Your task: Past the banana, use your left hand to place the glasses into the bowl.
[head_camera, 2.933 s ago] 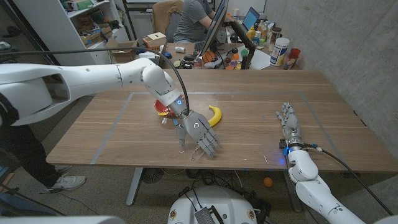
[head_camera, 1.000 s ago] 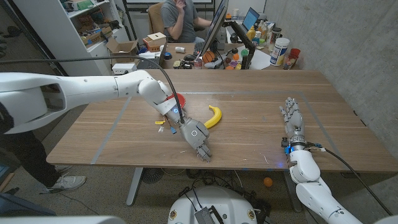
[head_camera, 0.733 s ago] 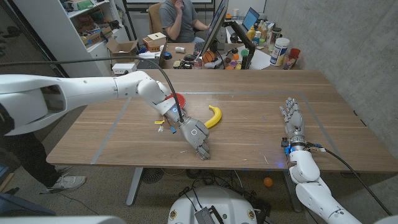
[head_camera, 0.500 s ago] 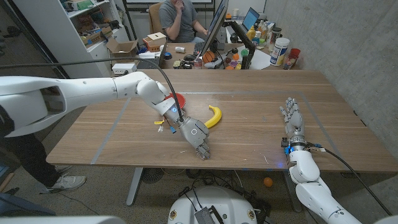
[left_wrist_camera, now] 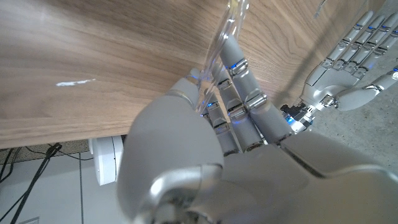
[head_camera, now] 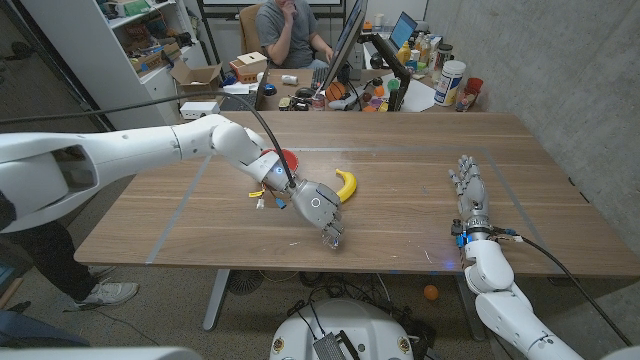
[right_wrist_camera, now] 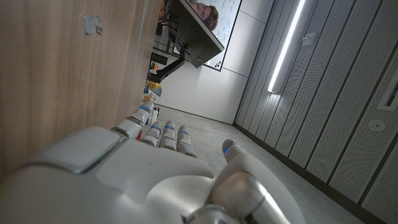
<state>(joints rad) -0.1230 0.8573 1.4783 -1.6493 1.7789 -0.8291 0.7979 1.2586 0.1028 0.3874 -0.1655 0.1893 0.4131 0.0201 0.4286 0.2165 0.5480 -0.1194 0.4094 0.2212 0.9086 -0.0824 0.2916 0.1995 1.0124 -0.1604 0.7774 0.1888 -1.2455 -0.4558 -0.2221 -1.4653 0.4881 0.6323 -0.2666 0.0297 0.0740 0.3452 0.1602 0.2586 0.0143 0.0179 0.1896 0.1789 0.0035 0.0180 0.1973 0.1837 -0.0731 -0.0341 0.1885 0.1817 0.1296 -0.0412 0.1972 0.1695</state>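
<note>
The left hand [head_camera: 319, 210], at the centre of the head view, pinches the clear glasses [left_wrist_camera: 219, 46] in curled fingers. The right hand [head_camera: 468, 190] stands at the right, fingers straight and empty. The red bowl [head_camera: 288, 159] sits above-left of the banana [head_camera: 346, 185].

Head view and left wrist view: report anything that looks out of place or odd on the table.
Nothing looks spilled or damaged. The left hand holds clear glasses in its curled fingers near the table's front edge; they are nearly invisible in the head view. The banana lies beside the hand, with the red bowl behind the forearm.
</note>
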